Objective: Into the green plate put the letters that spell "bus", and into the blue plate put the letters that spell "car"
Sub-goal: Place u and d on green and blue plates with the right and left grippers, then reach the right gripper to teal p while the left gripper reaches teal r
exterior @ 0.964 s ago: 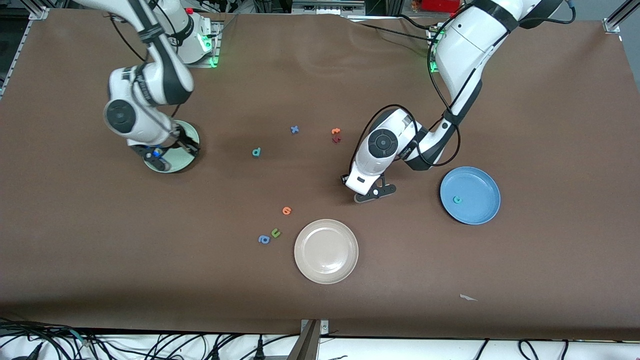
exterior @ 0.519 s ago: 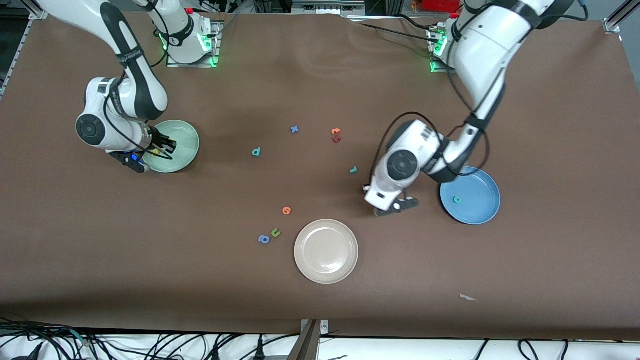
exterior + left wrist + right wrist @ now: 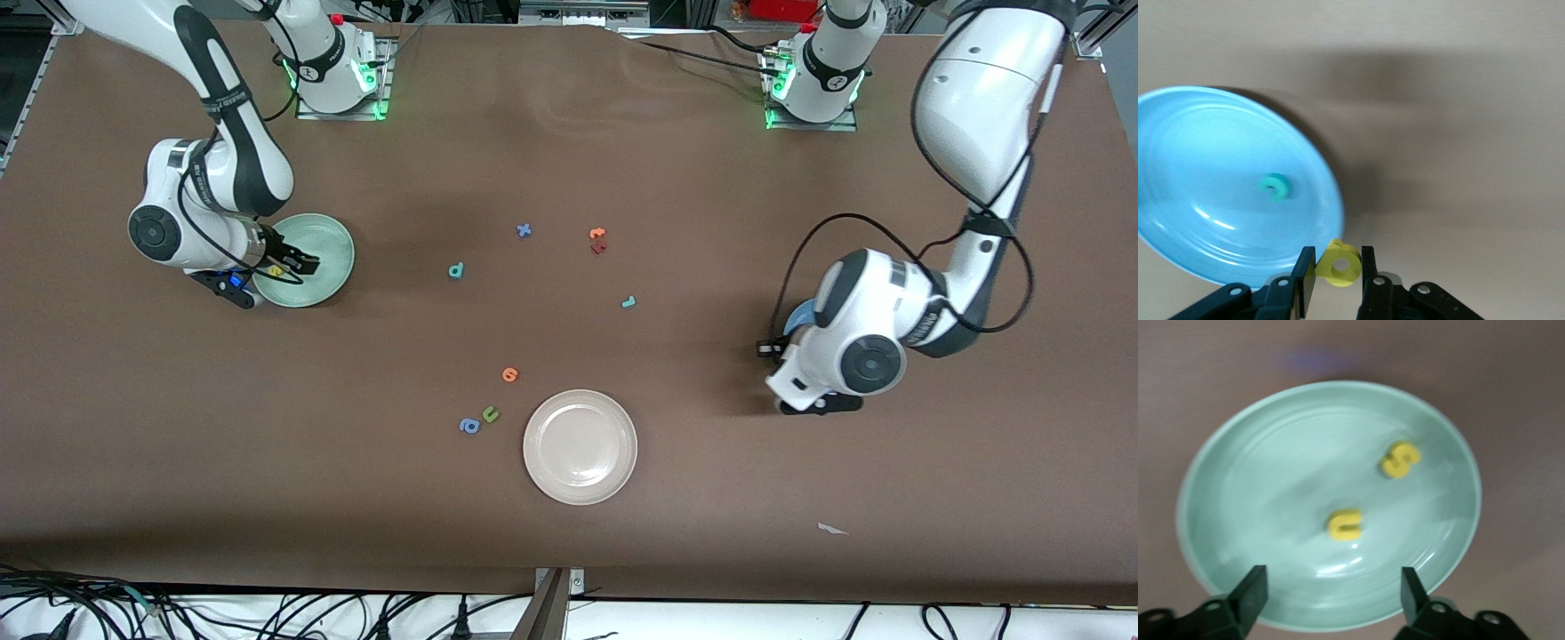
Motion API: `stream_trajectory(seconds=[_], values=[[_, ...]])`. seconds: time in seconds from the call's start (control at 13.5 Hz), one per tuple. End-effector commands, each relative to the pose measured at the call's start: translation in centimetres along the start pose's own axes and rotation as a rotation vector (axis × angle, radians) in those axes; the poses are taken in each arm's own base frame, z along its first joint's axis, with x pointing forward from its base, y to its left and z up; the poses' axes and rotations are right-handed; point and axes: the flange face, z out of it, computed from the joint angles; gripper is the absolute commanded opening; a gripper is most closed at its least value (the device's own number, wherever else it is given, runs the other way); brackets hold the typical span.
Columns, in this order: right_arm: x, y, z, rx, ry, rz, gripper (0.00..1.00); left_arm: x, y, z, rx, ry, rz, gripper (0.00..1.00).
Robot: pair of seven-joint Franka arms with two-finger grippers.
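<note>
Front view: my right end effector (image 3: pixel 289 267) over green plate (image 3: pixel 331 240); my left end effector (image 3: pixel 813 400) over blue plate (image 3: pixel 797 317); teal b (image 3: pixel 456 270), teal r (image 3: pixel 629 302) on table (image 3: pixel 569 533).
Left wrist view: my fingers (image 3: pixel 1308 283) clamp yellow a (image 3: pixel 1340 264) at blue plate rim; teal c (image 3: pixel 1276 186) in plate.
Right wrist view: my fingers (image 3: pixel 1251 590) spread wide, empty; yellow s (image 3: pixel 1399 460), yellow u (image 3: pixel 1345 524) in green plate.

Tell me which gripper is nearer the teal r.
Left. The left gripper, shut on the yellow a, is by the blue plate. The right gripper hangs open over the green plate, farther from the teal r.
</note>
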Motion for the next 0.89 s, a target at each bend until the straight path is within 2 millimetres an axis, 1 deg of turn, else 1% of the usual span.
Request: stream_trajectory(seconds=[0.0, 0.07, 0.15, 0.22, 0.3, 0.45, 0.59, 0.67, 0.74, 0.82], values=[[-4.6, -5.1, -2.7, 0.019, 0.033, 0.053, 0.99, 0.4, -2.6, 0.9, 0.049, -0.014, 0.089, 0.29], [-6.1, -7.0, -2.8, 0.028, 0.046, 0.07, 0.99, 0.8, -3.7, 1.2, 0.057, -0.017, 0.11, 0.3], [-7.5, -8.9, -2.9, 0.057, 0.061, 0.088, 0.99, 1.0, -4.2, 1.7, 0.071, -0.02, 0.154, 0.34], [-8.6, -10.3, -2.9, 0.081, 0.073, 0.111, 0.99, 1.1, -4.4, 1.8, 0.088, -0.019, 0.197, 0.69], [-9.8, -11.7, -2.7, 0.096, 0.085, 0.121, 0.99, 1.1, -4.1, 1.6, 0.093, -0.015, 0.2, 1.0], [-11.8, -14.5, -1.9, 0.138, 0.115, 0.098, 0.98, 0.7, -2.7, 0.9, 0.068, -0.004, 0.148, 1.0], [-13.7, -16.9, -0.6, 0.176, 0.143, 0.018, 0.98, -0.3, 1.1, 0.1, -0.008, -0.006, 0.075, 1.0], [-14.8, -18.2, 0.4, 0.185, 0.15, -0.023, 0.98, -0.8, 2.6, -0.2, -0.05, -0.01, -0.008, 1.0], [-16.2, -19.6, 1.5, 0.194, 0.174, -0.099, 0.98, -1.6, 5.5, -0.8, -0.079, 0.0, -0.043, 1.0], [-16.7, -20.4, 2.8, 0.195, 0.191, -0.167, 0.98, -2.4, 7.8, -1.2, -0.113, 0.012, -0.07, 1.0]])
